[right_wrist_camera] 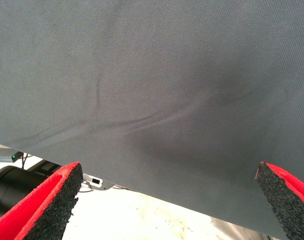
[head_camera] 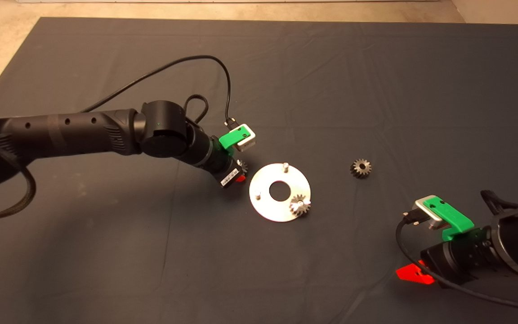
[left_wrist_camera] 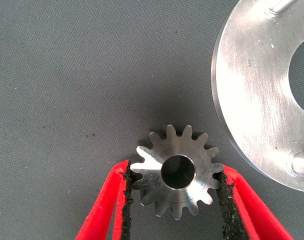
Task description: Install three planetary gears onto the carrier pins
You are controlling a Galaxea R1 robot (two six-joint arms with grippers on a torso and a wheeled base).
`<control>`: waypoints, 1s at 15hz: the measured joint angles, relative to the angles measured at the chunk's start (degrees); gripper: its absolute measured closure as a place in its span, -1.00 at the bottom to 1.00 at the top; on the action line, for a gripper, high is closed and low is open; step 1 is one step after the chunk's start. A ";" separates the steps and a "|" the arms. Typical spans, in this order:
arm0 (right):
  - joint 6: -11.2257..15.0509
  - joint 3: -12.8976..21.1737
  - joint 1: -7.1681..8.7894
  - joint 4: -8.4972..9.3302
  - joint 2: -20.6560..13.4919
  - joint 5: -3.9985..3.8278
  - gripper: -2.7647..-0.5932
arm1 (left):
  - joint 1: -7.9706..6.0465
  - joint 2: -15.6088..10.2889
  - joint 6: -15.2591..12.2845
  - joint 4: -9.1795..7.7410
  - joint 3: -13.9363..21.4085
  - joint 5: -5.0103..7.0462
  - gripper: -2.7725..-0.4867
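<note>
A silver carrier disc (head_camera: 264,207) lies mid-mat with three upright carrier pins. One planetary gear (head_camera: 300,205) sits on the near-right pin, while the far pin (head_camera: 285,166) and the left pin (head_camera: 257,195) are bare. My left gripper (head_camera: 241,173) is down on the mat at the disc's left edge, shut on a second gear (left_wrist_camera: 177,172); both pads (left_wrist_camera: 126,192) press its teeth. In the left wrist view the disc (left_wrist_camera: 252,100) lies just beside this gear. A third gear (head_camera: 360,168) rests loose on the mat to the right of the disc. My right gripper (head_camera: 414,273) waits open at the lower right.
The dark mat (head_camera: 151,252) has soft wrinkles. A black cable (head_camera: 223,72) loops above the left arm. In the right wrist view the wide-spread fingers (right_wrist_camera: 52,200) frame the mat's edge and pale floor (right_wrist_camera: 142,215) beyond.
</note>
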 joint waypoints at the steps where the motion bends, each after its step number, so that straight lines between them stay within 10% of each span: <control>1: 0.00 0.00 -0.02 0.00 0.00 0.00 -0.84 | 0.00 0.00 0.03 0.00 0.00 0.00 0.61; 9: 0.00 0.00 -0.01 0.00 0.00 -0.01 -0.84 | 0.29 -0.90 0.06 0.02 1.30 0.06 0.71; 15: 0.00 0.00 0.00 0.00 -0.10 0.02 -0.84 | -0.23 -3.69 -0.07 -0.27 7.30 3.56 0.75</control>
